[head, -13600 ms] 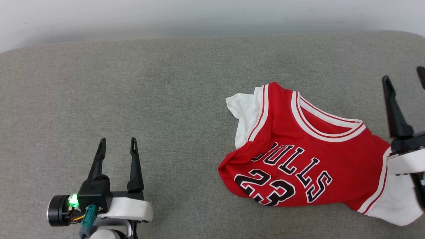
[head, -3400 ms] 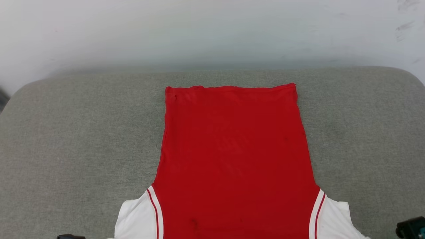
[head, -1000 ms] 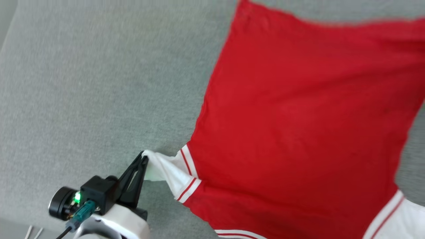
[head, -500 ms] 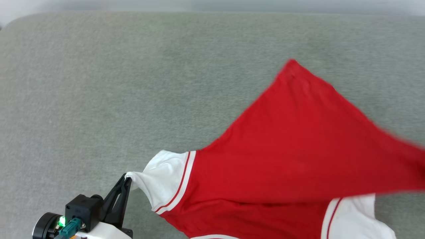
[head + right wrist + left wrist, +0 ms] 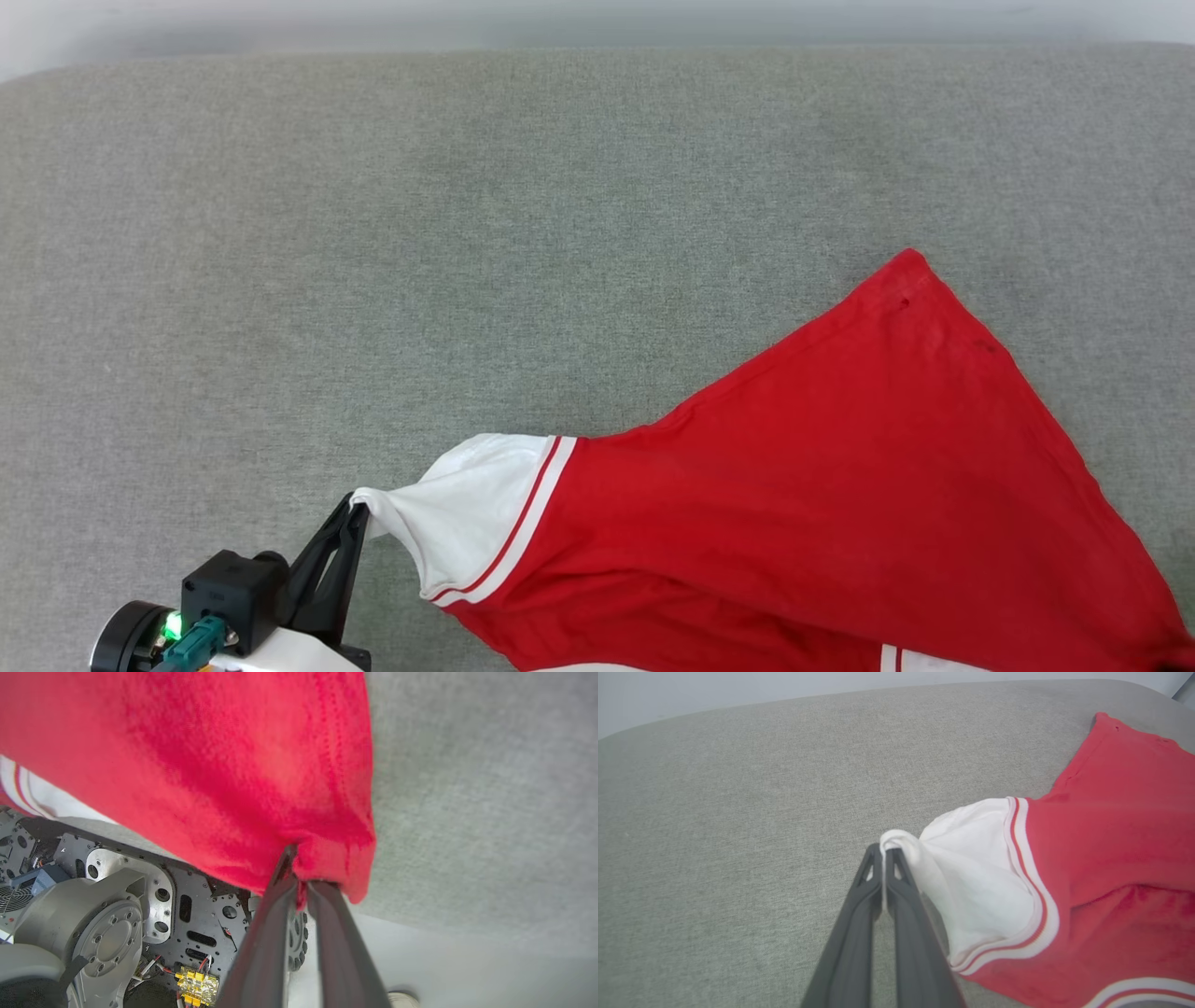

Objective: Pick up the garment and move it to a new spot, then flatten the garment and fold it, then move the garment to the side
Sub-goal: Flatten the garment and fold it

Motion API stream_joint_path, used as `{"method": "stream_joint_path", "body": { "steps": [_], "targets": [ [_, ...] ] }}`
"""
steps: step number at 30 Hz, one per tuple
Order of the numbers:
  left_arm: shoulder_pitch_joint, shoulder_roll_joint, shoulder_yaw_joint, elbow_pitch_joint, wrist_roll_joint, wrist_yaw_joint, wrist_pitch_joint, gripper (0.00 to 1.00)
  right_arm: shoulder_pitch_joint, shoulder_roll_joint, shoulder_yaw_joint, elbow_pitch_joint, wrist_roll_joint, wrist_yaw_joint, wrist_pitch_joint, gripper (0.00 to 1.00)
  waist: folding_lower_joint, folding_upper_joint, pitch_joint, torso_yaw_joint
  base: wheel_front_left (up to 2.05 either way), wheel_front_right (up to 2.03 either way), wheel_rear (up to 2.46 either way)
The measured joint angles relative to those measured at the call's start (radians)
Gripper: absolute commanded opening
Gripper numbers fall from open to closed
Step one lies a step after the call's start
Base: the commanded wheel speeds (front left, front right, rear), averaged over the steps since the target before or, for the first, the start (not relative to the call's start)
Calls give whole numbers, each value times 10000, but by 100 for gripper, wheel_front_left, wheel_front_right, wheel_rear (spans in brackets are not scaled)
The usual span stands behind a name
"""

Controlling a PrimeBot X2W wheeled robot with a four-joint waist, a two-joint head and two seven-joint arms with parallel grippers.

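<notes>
Garment (image 5: 822, 485) drifting toward desk's (image 5: 373, 233) right edge; left gripper (image 5: 358, 509) pinching white sleeve (image 5: 467, 504); right gripper (image 5: 299, 877) pinching red hem (image 5: 345, 858); relocating, flattening pending.

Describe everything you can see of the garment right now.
The garment is a red knit shirt, plain side showing, with white short sleeves and red-and-white striped trim. It hangs stretched between both arms: the left gripper has its jaws shut on the tip of one white sleeve, the right gripper on a bunched red edge. One red corner reaches out over the grey cushion.
</notes>
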Motion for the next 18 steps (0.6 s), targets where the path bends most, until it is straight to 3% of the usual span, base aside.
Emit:
{"method": "stream_joint_path", "body": {
  "steps": [11, 15, 18],
  "targets": [
    [-60, -194, -15, 86, 167, -176, 0, 0, -1467, -754, -2571, -1806, -198, 0, 247, 100, 0, 0, 101, 166, 0, 0, 0],
    [-298, -280, -33, 127, 290, -265, 0, 0, -2689, -1047, -2725, -2403, -326, 0, 1057, 100, 0, 0, 327, 357, 0, 0, 0],
    [-530, -372, -61, 128, 435, -349, 4, 0, -3816, -1135, -2220, -2598, -479, 0, 1952, 100, 0, 0, 578, 532, 0, 0, 0]
  ]
}}
